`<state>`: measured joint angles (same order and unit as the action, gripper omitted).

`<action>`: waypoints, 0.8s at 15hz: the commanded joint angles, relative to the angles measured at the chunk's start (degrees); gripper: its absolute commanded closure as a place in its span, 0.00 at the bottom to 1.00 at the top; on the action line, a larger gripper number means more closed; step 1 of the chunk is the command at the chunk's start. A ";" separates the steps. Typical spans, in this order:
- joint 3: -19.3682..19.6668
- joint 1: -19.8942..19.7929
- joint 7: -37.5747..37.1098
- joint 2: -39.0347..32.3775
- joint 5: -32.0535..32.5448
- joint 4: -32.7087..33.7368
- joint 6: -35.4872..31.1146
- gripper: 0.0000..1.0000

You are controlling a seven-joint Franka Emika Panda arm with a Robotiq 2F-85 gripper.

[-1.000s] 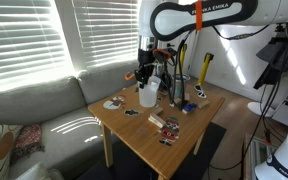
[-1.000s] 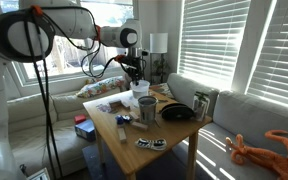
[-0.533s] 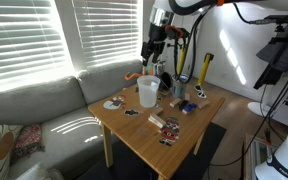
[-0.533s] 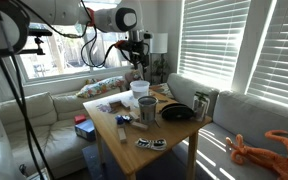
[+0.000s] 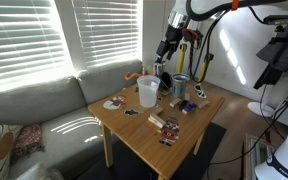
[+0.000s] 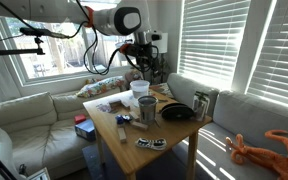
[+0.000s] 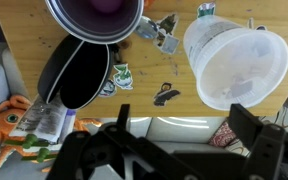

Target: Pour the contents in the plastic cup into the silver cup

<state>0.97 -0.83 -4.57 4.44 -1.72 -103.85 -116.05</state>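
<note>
The plastic cup [image 5: 147, 91] [image 6: 145, 108] [image 7: 234, 62] stands upright on the wooden table [image 5: 149, 135], frosted white and free of any grip. The silver cup [image 5: 181, 86] [image 6: 147, 104] [image 7: 94, 15] stands a short way from it, with a dark inside in the wrist view. My gripper [image 5: 166, 50] [image 6: 144, 64] [image 7: 184, 130] hangs well above the table near its sofa-side edge, higher than both cups. Its fingers [image 7: 249, 125] are spread wide with nothing between them. Something pale lies inside the plastic cup, too faint to make out.
A black object [image 7: 79, 75] [image 6: 176, 113] lies beside the silver cup. Stickers and small items [image 5: 166, 125] are scattered over the table. A yellow-handled tool [image 5: 205, 68] stands at the back. A sofa [image 5: 44, 110] and an orange plush toy [image 6: 259, 148] flank the table.
The gripper was at the plastic cup a second ago; it has opened, let the cup go, and risen up and away. The cup stays upright on the table.
</note>
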 commanded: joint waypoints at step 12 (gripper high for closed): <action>1.82 -1.27 3.22 0.05 -3.58 -3.36 3.34 0.00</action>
<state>1.99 -1.43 -3.54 4.20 -2.98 -106.43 -113.92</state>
